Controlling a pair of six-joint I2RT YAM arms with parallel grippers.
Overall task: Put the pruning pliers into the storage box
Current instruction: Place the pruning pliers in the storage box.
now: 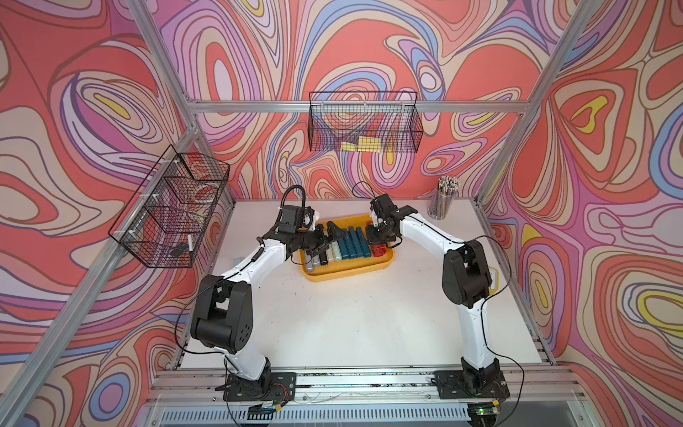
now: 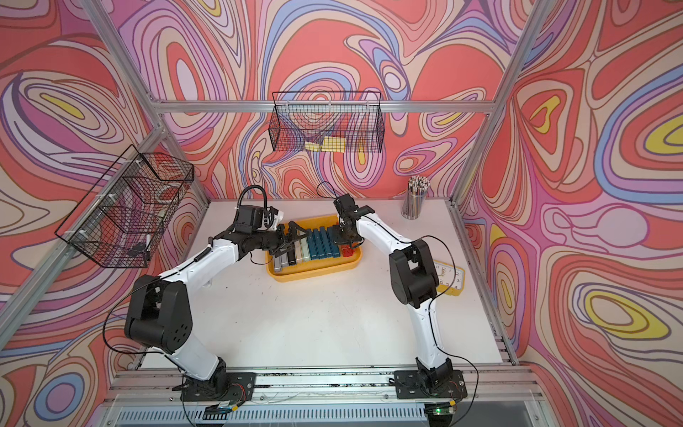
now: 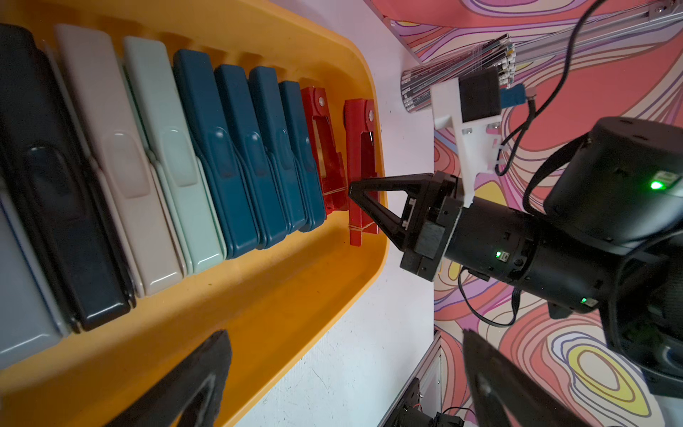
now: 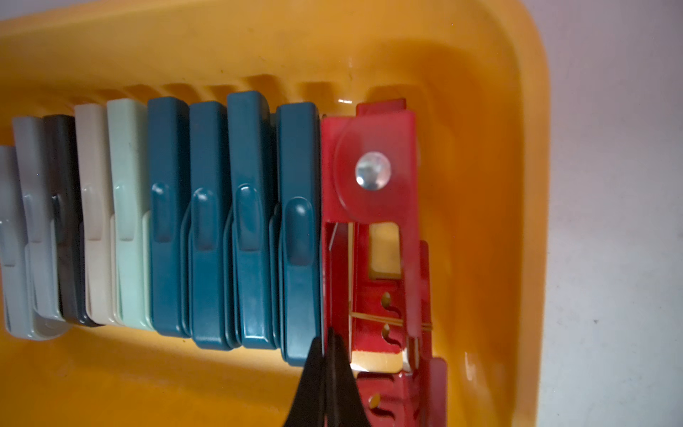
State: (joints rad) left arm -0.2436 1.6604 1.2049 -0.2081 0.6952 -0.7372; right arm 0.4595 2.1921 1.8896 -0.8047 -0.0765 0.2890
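Swirling wallpaper [image 1: 369, 44] in coral, pink, lilac, blue and yellow covers the back and both side walls. An aluminium frame [image 1: 258, 107] runs along them. Its back cross rail carries a black wire-mesh basket [image 1: 364, 122], and a second basket [image 1: 170, 210], split into compartments, hangs on the left side. Below lies a plain white worktop [image 1: 351, 321], evenly lit, with a clear cup of pencils [image 1: 442, 201] at its far right corner.

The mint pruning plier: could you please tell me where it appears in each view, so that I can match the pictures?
In a top view: the mint plier stands in the row inside the storage box.
In a top view: same place in the row.
Left wrist: between the beige plier and the teal pliers, at.
Right wrist: same neighbours.
Shared landmark: the yellow storage box.
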